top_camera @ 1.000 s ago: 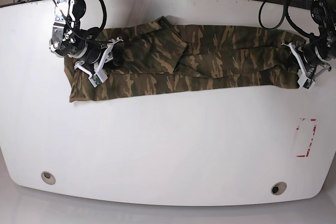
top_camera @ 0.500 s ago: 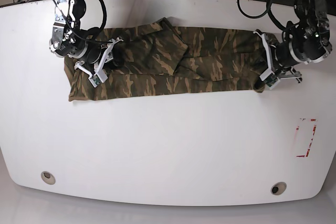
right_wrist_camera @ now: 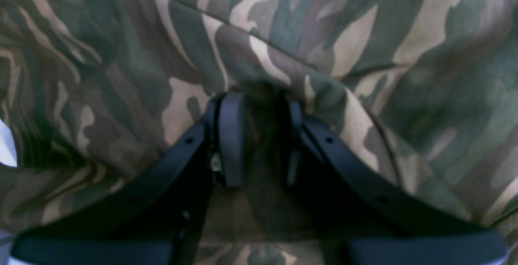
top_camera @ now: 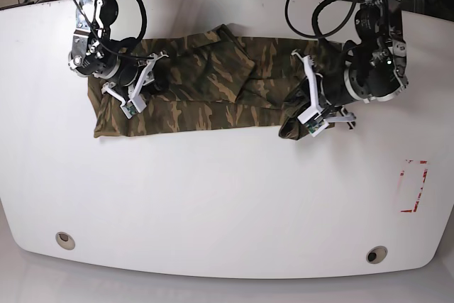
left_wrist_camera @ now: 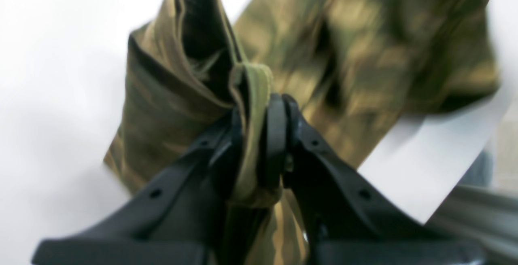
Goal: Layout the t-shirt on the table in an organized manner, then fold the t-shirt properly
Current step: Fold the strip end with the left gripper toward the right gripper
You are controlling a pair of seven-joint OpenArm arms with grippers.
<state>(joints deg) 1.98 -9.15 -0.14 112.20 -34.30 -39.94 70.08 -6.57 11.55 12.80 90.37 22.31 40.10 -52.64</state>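
Observation:
The camouflage t-shirt [top_camera: 206,90] lies as a long folded band across the far half of the white table [top_camera: 227,196]. My left gripper [top_camera: 301,118] is shut on the band's right end, which hangs lifted and doubled back near the shirt's middle. In the left wrist view a thick fold of the t-shirt [left_wrist_camera: 364,54] is clamped in the left gripper [left_wrist_camera: 259,111]. My right gripper [top_camera: 147,84] rests on the shirt's left part. In the right wrist view the right gripper [right_wrist_camera: 261,107] pinches a dark ridge of the t-shirt [right_wrist_camera: 364,46].
A red-and-white tape mark [top_camera: 413,186] sits near the table's right edge. Two grommet holes [top_camera: 64,240] [top_camera: 376,255] lie near the front edge. Black cables [top_camera: 319,5] hang behind the far edge.
My left gripper has carried the shirt's right end well to the left, shortening the band. The right gripper and the shirt's left end have stayed put.

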